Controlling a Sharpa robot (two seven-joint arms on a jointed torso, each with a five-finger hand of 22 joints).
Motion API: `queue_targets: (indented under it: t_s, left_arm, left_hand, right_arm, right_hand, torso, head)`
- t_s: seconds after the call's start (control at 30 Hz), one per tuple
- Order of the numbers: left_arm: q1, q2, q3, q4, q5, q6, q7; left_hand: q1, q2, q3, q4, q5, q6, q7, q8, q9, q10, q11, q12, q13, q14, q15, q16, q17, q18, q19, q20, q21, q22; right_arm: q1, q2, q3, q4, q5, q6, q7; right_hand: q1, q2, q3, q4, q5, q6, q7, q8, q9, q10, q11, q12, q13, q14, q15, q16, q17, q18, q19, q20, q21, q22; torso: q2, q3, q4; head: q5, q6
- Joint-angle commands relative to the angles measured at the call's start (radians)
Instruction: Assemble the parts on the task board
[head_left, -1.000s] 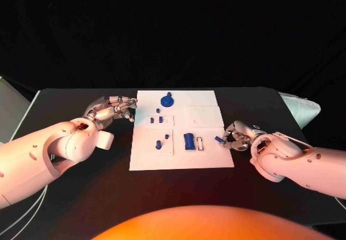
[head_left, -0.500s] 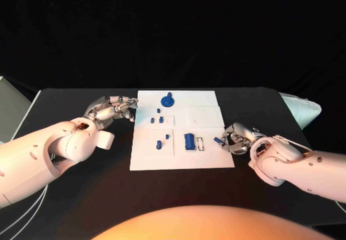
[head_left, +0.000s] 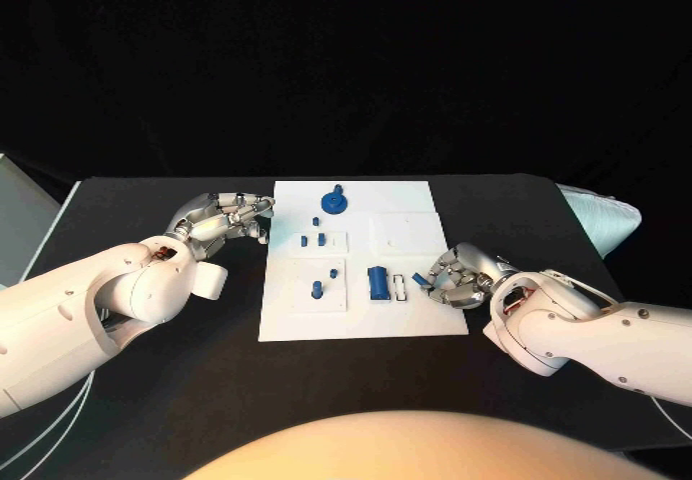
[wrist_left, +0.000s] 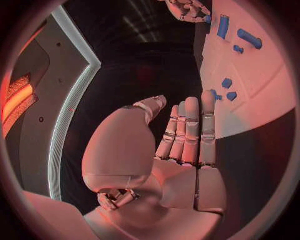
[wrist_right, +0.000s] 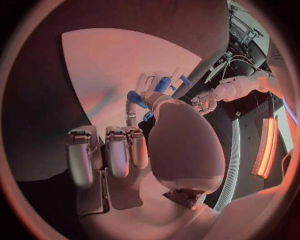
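While the right hand (head_left: 459, 280) hovers over the right edge of the board (head_left: 408, 196), it pinches a small blue part (head_left: 420, 279) between thumb and a finger, with the remaining fingers curled loosely beside it. That part sits at the fingertips on the side facing the board's middle, just beside the blue block (head_left: 378, 282) standing in the lower row and the small white slot next to it. The right wrist view shows the same part (wrist_right: 136, 96) gripped at the fingertips, with the block (wrist_right: 164, 83) beyond it.

Relation governing the next move: the slot and the block lie to the robot's left of the held part, near it, and the block's long axis runs from the near edge toward the far edge of the board. The held part's own axis runs diagonally, from far left to near right. As a judgement, the move calls for a short travel leftward, then a descent with the part aligned to the seat.

The left hand (head_left: 224, 218) rests at the board's left edge, well apart from that seat, fingers together and nearly straight, holding nothing. The right hand is therefore the nearer one. Other parts, including the round piece (head_left: 335, 203) at the far end and pegs (head_left: 317, 290) on the left side, remain on the board.
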Motion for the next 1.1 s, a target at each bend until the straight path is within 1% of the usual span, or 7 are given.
queue_targets:
  t_s: [0.03,0.07,0.13,0.27,0.33,0.87,1.1]
  left_arm:
    - [0.000,0.001,0.001,0.004,0.003,0.013,0.008]
    - [0.000,0.001,0.001,0.004,0.003,0.013,0.008]
    - [0.000,0.001,0.001,0.004,0.003,0.013,0.007]
    - [0.000,0.000,0.001,0.005,0.003,0.012,0.007]
    - [0.000,0.000,0.001,0.006,0.003,0.013,0.007]
    - [0.000,0.000,0.001,0.005,0.003,0.013,0.006]
    - [0.000,0.000,0.001,0.005,0.003,0.013,0.006]
  left_hand:
    - [0.012,-0.001,0.000,0.005,0.002,-0.007,0.001,0.006,-0.001,-0.005,-0.001,0.005,-0.001,-0.002,0.009,0.006,0.001,0.014,0.004,-0.001,-0.003,-0.002]
    - [0.012,-0.001,0.000,0.005,0.002,-0.007,0.001,0.006,-0.001,-0.005,-0.001,0.005,-0.001,-0.002,0.009,0.006,0.001,0.014,0.004,-0.001,-0.003,-0.002]
    - [0.012,-0.001,0.000,0.005,0.002,-0.007,0.001,0.006,-0.001,-0.005,-0.001,0.005,-0.001,-0.002,0.009,0.006,0.001,0.014,0.004,-0.001,-0.003,-0.002]
    - [0.012,-0.001,0.000,0.005,0.002,-0.007,0.001,0.006,-0.001,-0.005,-0.001,0.005,-0.001,-0.002,0.009,0.006,0.001,0.014,0.004,-0.001,-0.003,-0.002]
    - [0.012,-0.001,0.000,0.005,0.002,-0.007,0.001,0.006,-0.001,-0.005,-0.001,0.005,-0.001,-0.002,0.009,0.006,0.001,0.014,0.004,-0.001,-0.003,-0.002]
    - [0.012,-0.001,0.000,0.005,0.002,-0.007,0.001,0.006,-0.001,-0.005,-0.001,0.005,-0.001,-0.002,0.009,0.006,0.001,0.014,0.004,-0.001,-0.003,-0.002]
    - [0.014,-0.001,-0.002,0.008,0.002,-0.007,0.001,0.008,-0.001,-0.007,-0.001,0.007,-0.002,-0.002,0.009,0.007,0.001,0.014,0.006,-0.001,-0.005,-0.003]
  right_arm:
    - [0.001,0.012,0.000,-0.006,0.042,0.015,-0.001]
    - [0.001,0.016,0.000,-0.009,0.044,0.018,-0.003]
    - [0.001,0.027,0.000,-0.017,0.046,0.028,-0.011]
    - [0.001,0.048,0.000,-0.030,0.048,0.041,-0.029]
    - [0.001,0.056,-0.001,-0.035,0.047,0.044,-0.037]
    - [0.002,0.092,-0.001,-0.053,0.042,0.050,-0.062]
    - [0.002,0.099,0.000,-0.058,0.038,0.048,-0.071]
  right_hand:
    - [-0.026,-0.001,0.115,-0.116,0.001,0.001,-0.008,0.006,0.031,0.104,-0.009,0.002,0.263,0.106,-0.004,0.006,0.263,-0.007,0.106,-0.006,0.005,0.264]
    - [-0.032,-0.002,0.113,-0.117,0.008,0.001,-0.009,0.007,0.032,0.104,-0.009,0.002,0.263,0.106,-0.004,0.006,0.263,-0.007,0.106,-0.006,0.005,0.264]
    - [-0.048,-0.004,0.106,-0.117,0.003,0.001,-0.009,0.008,0.033,0.104,-0.009,0.002,0.263,0.106,-0.004,0.006,0.263,-0.007,0.106,-0.006,0.005,0.264]
    - [-0.082,-0.003,0.092,-0.112,-0.043,0.002,-0.010,0.008,0.033,0.104,-0.010,0.002,0.263,0.106,-0.005,0.006,0.263,-0.007,0.106,-0.007,0.005,0.264]
    - [-0.097,-0.005,0.083,-0.108,-0.054,0.003,-0.010,0.007,0.032,0.104,-0.010,0.002,0.263,0.106,-0.005,0.006,0.263,-0.007,0.106,-0.007,0.005,0.264]
    - [-0.111,-0.006,0.073,-0.103,-0.059,0.006,-0.011,0.007,0.031,0.104,-0.010,0.002,0.263,0.106,-0.005,0.006,0.263,-0.007,0.106,-0.007,0.005,0.264]
    - [-0.126,-0.007,0.064,-0.095,-0.060,0.009,-0.011,0.007,0.030,0.104,-0.010,0.002,0.263,0.106,-0.005,0.006,0.263,-0.007,0.106,-0.007,0.005,0.264]
  torso:
    - [0.000,-0.0008,0.0005]
    - [0.000,-0.0011,0.0015]
    - [0.000,-0.0009,0.0017]
    - [0.000,-0.0010,0.0011]
    - [0.000,-0.0008,0.0010]
    - [0.000,0.0002,0.0007]
    - [0.000,-0.0001,0.0003]
  head:
    - [0.001,0.000]
    - [0.000,0.000]
    - [0.001,0.000]
    - [0.002,0.000]
    - [0.002,0.000]
    - [0.006,0.000]
    - [0.007,0.000]
